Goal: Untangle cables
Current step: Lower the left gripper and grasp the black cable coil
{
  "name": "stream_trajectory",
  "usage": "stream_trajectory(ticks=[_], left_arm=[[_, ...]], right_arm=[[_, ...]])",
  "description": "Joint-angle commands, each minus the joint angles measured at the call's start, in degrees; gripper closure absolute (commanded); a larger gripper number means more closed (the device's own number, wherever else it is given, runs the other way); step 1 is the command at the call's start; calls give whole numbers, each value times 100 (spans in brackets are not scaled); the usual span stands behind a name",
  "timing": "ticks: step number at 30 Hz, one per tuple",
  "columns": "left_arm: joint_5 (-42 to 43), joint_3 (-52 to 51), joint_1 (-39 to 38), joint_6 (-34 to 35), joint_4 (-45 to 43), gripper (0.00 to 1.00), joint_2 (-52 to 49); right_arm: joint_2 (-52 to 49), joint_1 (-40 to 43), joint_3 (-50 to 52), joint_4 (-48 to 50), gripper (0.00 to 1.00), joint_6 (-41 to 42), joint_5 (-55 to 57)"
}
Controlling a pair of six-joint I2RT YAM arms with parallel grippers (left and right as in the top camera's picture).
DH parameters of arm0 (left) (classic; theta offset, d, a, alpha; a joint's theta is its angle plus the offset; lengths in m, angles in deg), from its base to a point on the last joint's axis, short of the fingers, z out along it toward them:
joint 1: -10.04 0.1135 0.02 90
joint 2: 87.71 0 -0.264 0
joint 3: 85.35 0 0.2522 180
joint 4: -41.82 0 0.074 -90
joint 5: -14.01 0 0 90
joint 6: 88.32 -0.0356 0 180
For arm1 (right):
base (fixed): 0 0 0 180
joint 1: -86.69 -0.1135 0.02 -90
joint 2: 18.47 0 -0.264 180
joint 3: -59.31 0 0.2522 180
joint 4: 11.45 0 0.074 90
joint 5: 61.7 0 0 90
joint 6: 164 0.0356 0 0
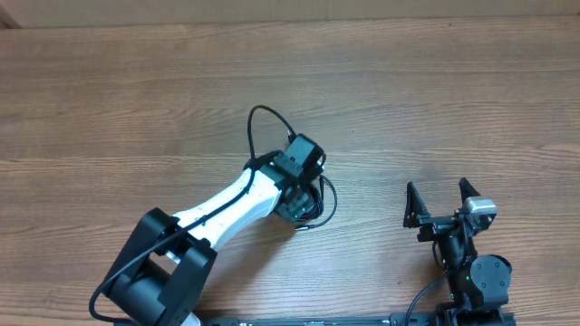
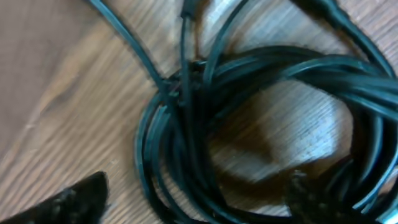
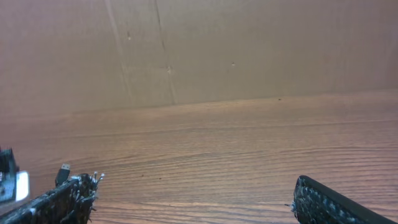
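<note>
The cables (image 2: 261,68) lie as a tangled coil of thin black cords on the wooden table, filling the left wrist view. My left gripper (image 2: 193,202) hangs low over the coil, open, with one fingertip (image 2: 78,199) outside the loops and the other fingertip (image 2: 305,194) over the strands on the right. In the overhead view the left gripper (image 1: 304,201) covers most of the cables (image 1: 328,195), and only a loop shows to its right. My right gripper (image 1: 441,197) stands apart at the lower right, open and empty; the same gripper (image 3: 196,205) faces bare wood.
The wooden table (image 1: 136,91) stretches wide to the left and far side. A brown panel (image 3: 186,50) rises at the table's far edge. A thin black loop (image 1: 258,122) arches beside the left wrist. A small plug-like tip (image 3: 64,169) shows at the far left of the right wrist view.
</note>
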Motion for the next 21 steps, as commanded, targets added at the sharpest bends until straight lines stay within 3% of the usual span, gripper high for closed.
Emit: stream_trajectory(ticks=[1,6,9,10,16,19,21], left_arm=[[654,-262,0,-299,-179,25,-35],[1519,-356,-2,-291,-175,65,-35],[1591,-356,0,-133,-195,92,-35],[1580,-356,0,-44,-195,96,-35],[1545,-326,0,232,-63,96,-33],[1397,-243,0,977,120,96,-33],[1392,-236,0,1438,146,66,-33]], right_arm=[[57,13,59,31,0,-22,52],[57,13,59,31,0,-22,52],[57,13,59,31,0,-22,52],[57,13,59,31,0,-22,52],[57,13,59,31,0,-22,52],[57,13,59,31,0,-24,52],[57,13,59,31,0,-22,52]])
